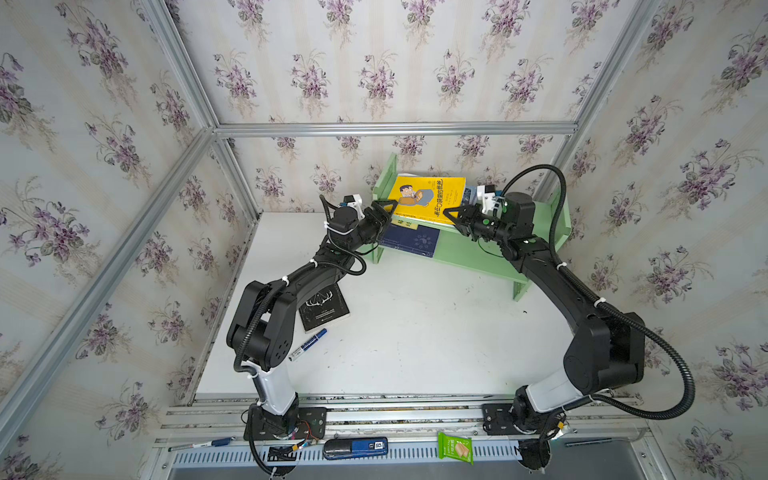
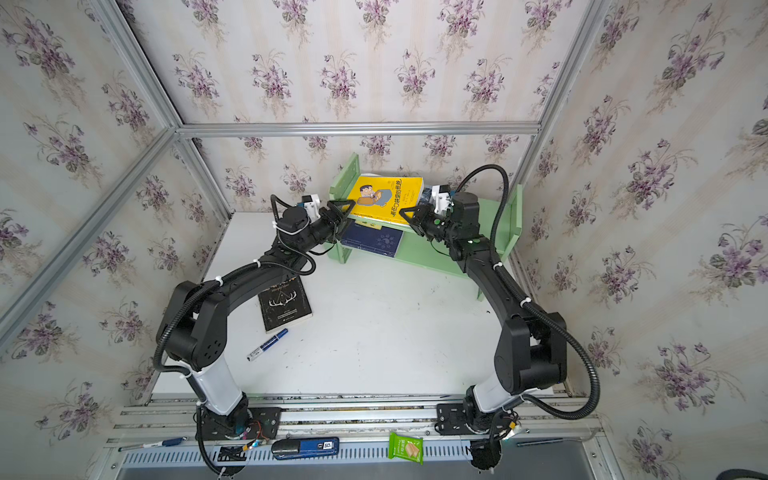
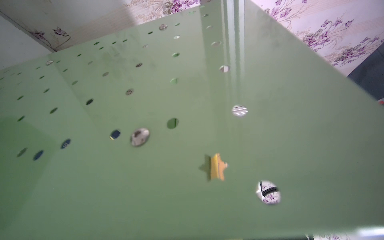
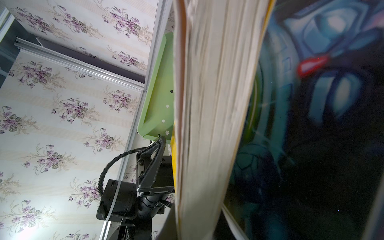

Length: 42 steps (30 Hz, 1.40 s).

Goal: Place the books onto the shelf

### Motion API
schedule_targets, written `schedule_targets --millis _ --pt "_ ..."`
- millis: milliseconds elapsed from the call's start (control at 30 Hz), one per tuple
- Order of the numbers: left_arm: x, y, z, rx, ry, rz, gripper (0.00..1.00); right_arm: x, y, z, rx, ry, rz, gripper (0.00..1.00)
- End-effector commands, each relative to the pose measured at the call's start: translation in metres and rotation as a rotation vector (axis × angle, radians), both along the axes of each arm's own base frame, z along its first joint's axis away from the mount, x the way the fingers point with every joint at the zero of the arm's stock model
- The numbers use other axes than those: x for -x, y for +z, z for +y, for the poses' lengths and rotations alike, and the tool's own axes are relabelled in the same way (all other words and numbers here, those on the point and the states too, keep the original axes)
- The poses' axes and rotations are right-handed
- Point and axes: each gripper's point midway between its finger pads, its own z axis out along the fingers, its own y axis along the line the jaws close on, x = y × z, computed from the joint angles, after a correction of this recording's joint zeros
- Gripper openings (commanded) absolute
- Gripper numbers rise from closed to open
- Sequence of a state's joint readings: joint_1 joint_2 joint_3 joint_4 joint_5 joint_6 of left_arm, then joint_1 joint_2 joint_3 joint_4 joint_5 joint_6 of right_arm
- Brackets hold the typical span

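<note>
At 12 o'clock, shelf (image 1: 469,255) top tier: right claw (image 1: 453,216) clenched on yellow book (image 1: 428,199); left claw (image 1: 385,210) state unclear. Next: seat book, release.

**Both arms reach far, grippers facing inward**

Stretched forward with elbows out: left arm (image 1: 299,282), right arm (image 1: 552,274). The left gripper (image 1: 384,210) points inward, jaw gap unclear. The right gripper (image 1: 451,217) points inward too, jaws closed. Tips near each other, apart.

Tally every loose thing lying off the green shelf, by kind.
black book: 1
pens: 3
snack packet: 1
blue-black gadget: 1
Total: 6
</note>
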<state>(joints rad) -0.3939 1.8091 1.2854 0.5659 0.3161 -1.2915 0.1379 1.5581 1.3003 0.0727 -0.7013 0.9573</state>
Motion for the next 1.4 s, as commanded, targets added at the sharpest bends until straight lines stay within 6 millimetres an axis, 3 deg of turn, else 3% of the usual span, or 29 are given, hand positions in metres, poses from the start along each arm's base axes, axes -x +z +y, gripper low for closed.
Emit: schedule_targets --millis 0,333,567,633,1167,1367 --pt "-0.001 0.009 -0.001 0.017 0.000 -0.024 0.77 -0.001 -0.004 0.000 0.038 0.008 -0.017 0.09" --pt "-0.004 -0.004 -0.003 0.020 0.004 0.012 0.52 -0.007 -0.009 -0.003 0.044 -0.025 0.005 0.19" --pt "-0.005 -0.013 -0.003 0.034 0.005 0.038 0.44 -0.006 -0.006 -0.009 0.093 -0.049 0.011 0.44" --pt "-0.005 -0.013 -0.002 0.036 0.008 0.038 0.43 -0.006 -0.006 -0.011 0.119 -0.061 0.016 0.46" --pt "-0.004 -0.016 -0.003 0.040 0.002 0.044 0.43 -0.006 -0.007 -0.030 0.239 -0.146 0.029 0.39" --pt "-0.004 -0.017 -0.004 0.047 0.000 0.047 0.43 -0.008 -0.007 -0.036 0.257 -0.183 0.019 0.30"
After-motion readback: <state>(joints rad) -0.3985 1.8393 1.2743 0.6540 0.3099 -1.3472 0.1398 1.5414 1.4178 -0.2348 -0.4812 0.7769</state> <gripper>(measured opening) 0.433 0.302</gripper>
